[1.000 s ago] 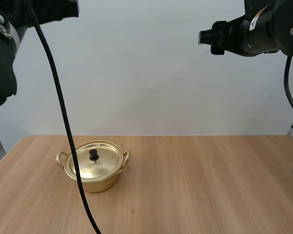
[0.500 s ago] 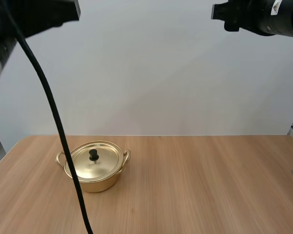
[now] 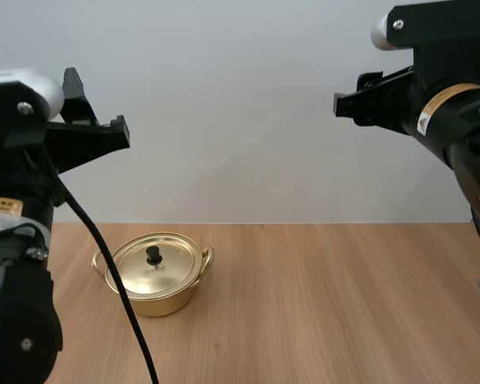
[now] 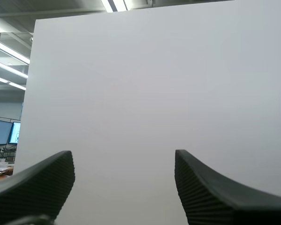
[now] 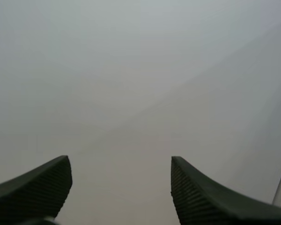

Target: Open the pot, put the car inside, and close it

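In the high view, a gold pot (image 3: pixel 154 276) sits on the wooden table (image 3: pixel 328 304), toward the table's left side. Its lid (image 3: pixel 156 262) is on, seated flat on the rim, with a black knob (image 3: pixel 154 254) upright at its middle. A small loop handle sticks out on each side of the pot. The left arm (image 3: pixel 20 208) rises at the left edge, its upper part held high above the table. The pot lies well below it and a little to its right. The right arm (image 3: pixel 444 108) is raised at the upper right. The pot is far below it and well off to its left, with a broad stretch of bare table between. Neither arm touches the pot. Behind the table stands a plain white wall (image 3: pixel 240 120).

In the left wrist view, the left end effector (image 4: pixel 122 161) has its two black fingers (image 4: pixel 42 183) spread wide. Their ribbed inner faces are turned toward each other and nothing is held between them. Straight ahead of the tips is the white wall.

In the right wrist view, the right end effector (image 5: pixel 120 164) is likewise spread. Its two fingers (image 5: pixel 201 197) stand well apart with the ribbed faces inward and the gap between them empty. Beyond the tips there is a pale, featureless surface.
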Action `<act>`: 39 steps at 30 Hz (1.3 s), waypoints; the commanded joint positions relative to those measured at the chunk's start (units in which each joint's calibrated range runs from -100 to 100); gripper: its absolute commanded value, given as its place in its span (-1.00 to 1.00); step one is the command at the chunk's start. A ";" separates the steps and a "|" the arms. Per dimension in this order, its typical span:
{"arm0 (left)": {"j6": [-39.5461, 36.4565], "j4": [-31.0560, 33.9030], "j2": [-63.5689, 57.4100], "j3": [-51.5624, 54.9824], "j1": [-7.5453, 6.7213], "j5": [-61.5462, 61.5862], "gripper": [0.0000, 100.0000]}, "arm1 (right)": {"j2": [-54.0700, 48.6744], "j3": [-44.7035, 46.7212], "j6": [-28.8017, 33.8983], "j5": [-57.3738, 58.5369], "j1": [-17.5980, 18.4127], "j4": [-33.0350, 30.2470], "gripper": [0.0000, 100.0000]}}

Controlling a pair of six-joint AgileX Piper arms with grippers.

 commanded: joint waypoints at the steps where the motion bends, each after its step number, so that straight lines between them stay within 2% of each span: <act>1: 1.61 0.04 -1.98 1.24 0.00 8.52 1.00 | -4.51 11.81 -0.04 -1.97 -0.07 -0.51 1.00; 3: 3.92 0.04 -2.77 1.34 -0.17 17.36 1.00 | -7.09 14.72 -0.04 -1.97 -0.07 -0.51 1.00; 6: 4.38 0.04 -3.89 2.72 -1.74 23.23 1.00 | -10.66 17.64 -0.04 -2.17 -0.14 -0.51 1.00; 11: 4.38 0.04 -7.13 7.62 -4.94 7.85 1.00 | -14.97 21.64 -0.04 -3.73 -2.29 1.45 1.00; 13: 6.45 0.04 -7.76 10.32 -5.70 5.75 1.00 | -15.80 23.59 -0.04 -4.68 -3.11 3.42 1.00; 16: 9.31 0.04 -8.47 14.84 -5.79 5.23 1.00 | -17.08 26.94 -0.04 -6.96 -3.33 4.29 1.00; 19: 8.51 -0.18 -9.52 19.02 -5.79 1.01 1.00 | -18.51 30.76 -0.04 -8.28 -3.33 3.76 1.00; 27: 8.73 -5.23 -12.28 26.30 -5.79 -0.25 1.00 | -25.79 44.62 -0.04 -14.60 -2.66 3.74 1.00; 28: 9.23 -5.23 -12.28 26.30 -5.71 6.34 1.00 | -27.40 47.59 -0.04 -19.03 -2.57 3.74 1.00; 30: 9.47 -5.23 -12.28 26.30 -5.71 8.52 1.00 | -29.38 48.39 -0.04 -24.24 -2.55 3.64 1.00; 32: 9.47 -5.23 -12.28 26.30 -5.71 11.74 1.00 | -30.19 48.39 0.57 -22.51 -2.49 5.75 1.00; 39: 7.65 -5.23 -12.28 26.30 -5.01 21.24 1.00 | -30.19 48.39 -0.25 -10.72 -2.49 5.56 1.00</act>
